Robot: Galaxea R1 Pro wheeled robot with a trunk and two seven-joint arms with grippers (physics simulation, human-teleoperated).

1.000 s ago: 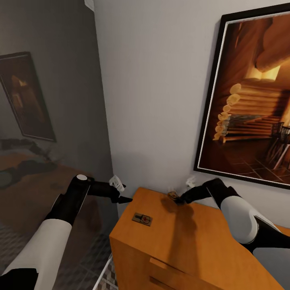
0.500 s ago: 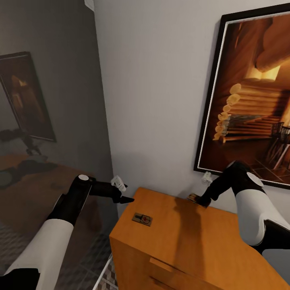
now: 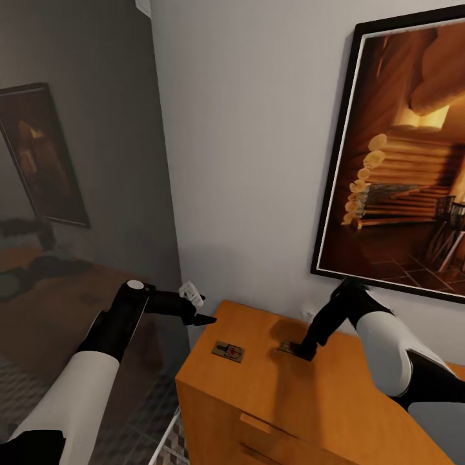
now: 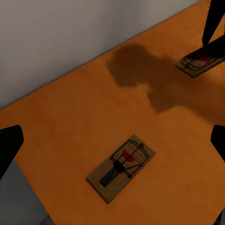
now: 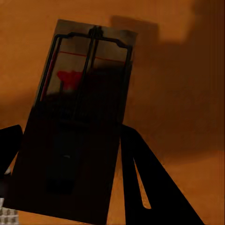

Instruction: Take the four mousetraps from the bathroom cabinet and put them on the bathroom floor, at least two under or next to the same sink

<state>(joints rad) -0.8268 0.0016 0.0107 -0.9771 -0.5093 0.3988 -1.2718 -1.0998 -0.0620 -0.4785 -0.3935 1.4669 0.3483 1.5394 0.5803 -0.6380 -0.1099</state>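
Orange-brown cabinet (image 3: 303,394); brown mousetraps (image 4: 121,167) with dark metal, red marks; black grippers; cube-patterned floor (image 3: 22,394) at 8 o'clock.

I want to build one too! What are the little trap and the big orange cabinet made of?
The mousetrap looks like a flat brown wooden board with dark metal wire and a red patch. The cabinet looks like smooth orange-brown wood, faintly glossy; it could be veneer.

No text, label, brand or number can be read on anything here.
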